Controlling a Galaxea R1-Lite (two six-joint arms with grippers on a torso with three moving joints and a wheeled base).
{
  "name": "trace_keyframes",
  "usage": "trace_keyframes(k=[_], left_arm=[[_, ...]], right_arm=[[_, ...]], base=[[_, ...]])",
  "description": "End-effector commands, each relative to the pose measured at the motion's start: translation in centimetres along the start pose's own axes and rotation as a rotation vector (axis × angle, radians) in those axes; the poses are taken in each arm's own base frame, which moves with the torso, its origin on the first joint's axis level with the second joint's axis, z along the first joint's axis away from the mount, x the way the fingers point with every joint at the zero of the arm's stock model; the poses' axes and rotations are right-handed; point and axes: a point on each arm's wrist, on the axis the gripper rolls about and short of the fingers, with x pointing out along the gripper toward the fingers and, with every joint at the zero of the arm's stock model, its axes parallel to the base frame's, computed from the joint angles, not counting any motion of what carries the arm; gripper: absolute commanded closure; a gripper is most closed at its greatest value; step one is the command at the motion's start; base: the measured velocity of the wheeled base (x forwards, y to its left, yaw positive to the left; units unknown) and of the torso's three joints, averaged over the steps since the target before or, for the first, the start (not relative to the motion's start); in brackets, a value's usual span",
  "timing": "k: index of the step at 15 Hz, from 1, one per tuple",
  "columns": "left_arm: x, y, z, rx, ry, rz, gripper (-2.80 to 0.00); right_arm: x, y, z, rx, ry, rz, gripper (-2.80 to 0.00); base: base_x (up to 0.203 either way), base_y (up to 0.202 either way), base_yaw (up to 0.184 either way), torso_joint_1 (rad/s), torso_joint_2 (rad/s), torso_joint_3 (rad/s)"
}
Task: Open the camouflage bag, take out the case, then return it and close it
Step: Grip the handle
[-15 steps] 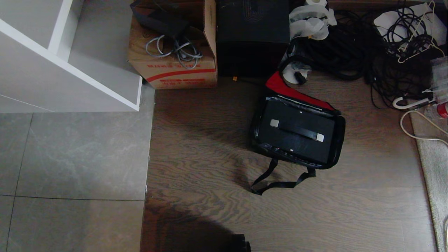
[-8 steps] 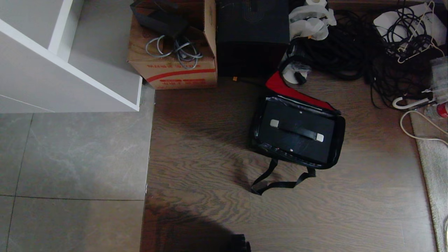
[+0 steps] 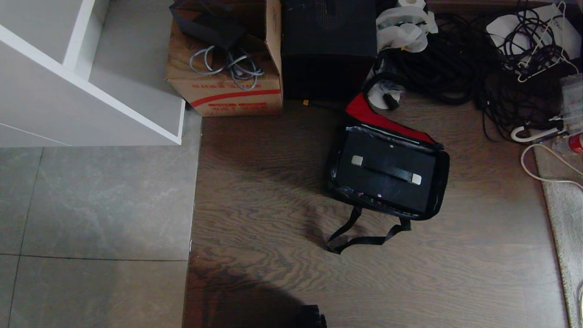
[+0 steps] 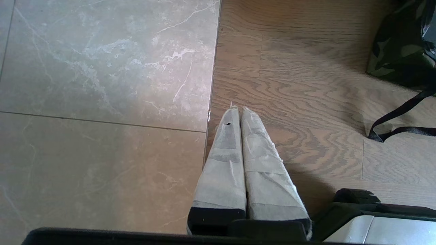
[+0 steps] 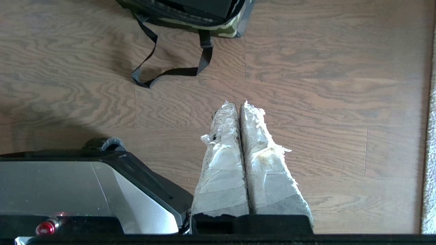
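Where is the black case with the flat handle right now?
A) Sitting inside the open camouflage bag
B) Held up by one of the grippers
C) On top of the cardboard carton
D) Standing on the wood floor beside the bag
A: in the head view the case sits inside the camouflage bag, with the bag's red lid panel folded back and the handle facing up.

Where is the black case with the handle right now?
In the head view, the case sits inside the open camouflage bag on the wood floor, right of centre, just below the tall black box.
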Motion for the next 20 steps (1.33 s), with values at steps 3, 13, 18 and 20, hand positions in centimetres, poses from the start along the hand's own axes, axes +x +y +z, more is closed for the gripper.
trace_keyframes(k=[3,13,18,20], left_arm=[[0.06,0.01,-0.25,-0.001,0.008,0.001,0.00],[0.06,0.01,-0.26,-0.001,0.008,0.001,0.00],[0.07,0.01,-0.29,-0.001,0.010,0.001,0.00],[0.07,0.01,-0.28,-0.001,0.009,0.001,0.00]], right_arm=[[-0.05,0.00,-0.05,-0.001,-0.004,0.002,0.00],[-0.05,0.00,-0.05,0.000,-0.004,0.001,0.00],[-0.05,0.00,-0.05,0.000,-0.004,0.001,0.00],[-0.04,0.00,-0.08,0.000,-0.003,0.001,0.00]], base=[[0.000,0.000,0.000,0.000,0.00,0.000],[0.000,0.000,0.000,0.000,0.00,0.000],[0.000,0.000,0.000,0.000,0.00,0.000],[0.000,0.000,0.000,0.000,0.00,0.000]])
